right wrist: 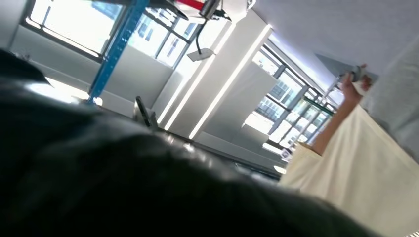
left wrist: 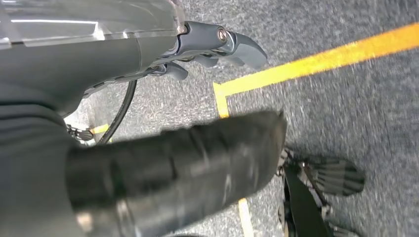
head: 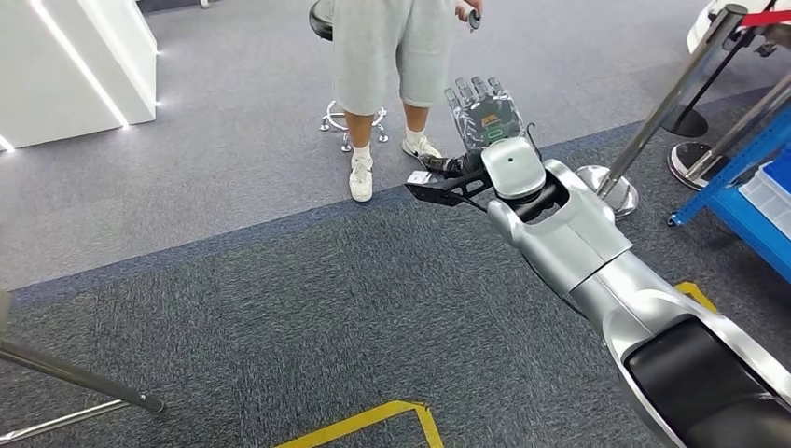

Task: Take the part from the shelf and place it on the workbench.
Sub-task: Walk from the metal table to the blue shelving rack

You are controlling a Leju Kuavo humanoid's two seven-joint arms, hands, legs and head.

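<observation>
Grey carpet point(head: 280, 308) marked with yellow tape point(head: 373, 420) stretches ahead, a blue shelf point(head: 746, 201) at its far right edge. By my reading, little of the task is done: the right hand point(head: 483, 114) is raised with fingers spread, holding nothing, and I cannot make out the part. A person point(head: 392, 56) stands just beyond that hand. From the left wrist, the left hand point(left wrist: 217, 44) hangs over the floor, fingers extended, apparently holding nothing. From the right wrist, windows and the shelf's blue post point(right wrist: 116, 49) appear.

Grey carpet floor point(head: 233, 308) with yellow tape lines point(head: 373, 420), stanchion bases point(head: 620, 191), stool base point(head: 338, 119).
</observation>
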